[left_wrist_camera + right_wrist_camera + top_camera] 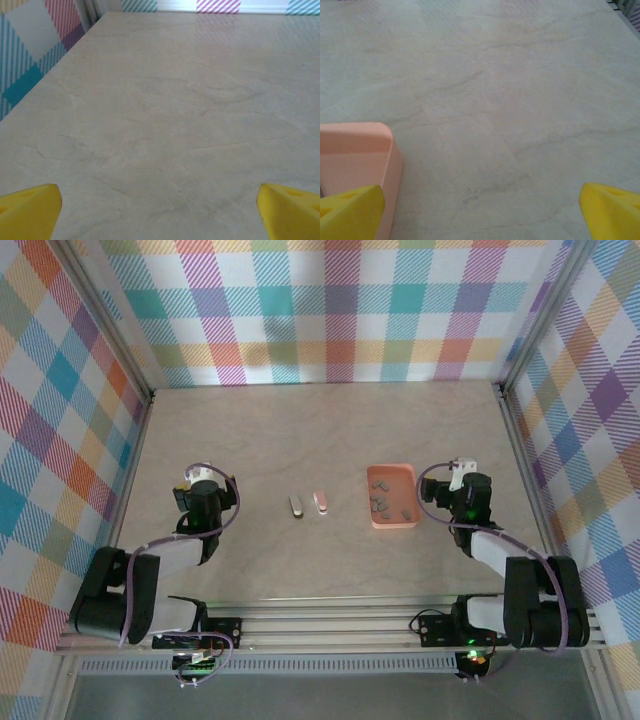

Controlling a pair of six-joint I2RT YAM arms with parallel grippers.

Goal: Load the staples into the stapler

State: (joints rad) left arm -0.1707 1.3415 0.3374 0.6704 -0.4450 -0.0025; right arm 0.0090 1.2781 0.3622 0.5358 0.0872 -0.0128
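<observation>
Stapler (321,503) lies mid-table, staples (380,504) sit in the orange tray (395,525); left gripper (160,212) and right gripper (480,212) gape wide, empty.

- Your table (165,115) has a smooth, stone-patterned surface with a soft sheen
- The tray (355,150) you see is smooth matt plastic
- The staples (381,505) look like dull grey metal
- On your left gripper (160,215) the fingertips (30,207) are matt yellow plastic
</observation>
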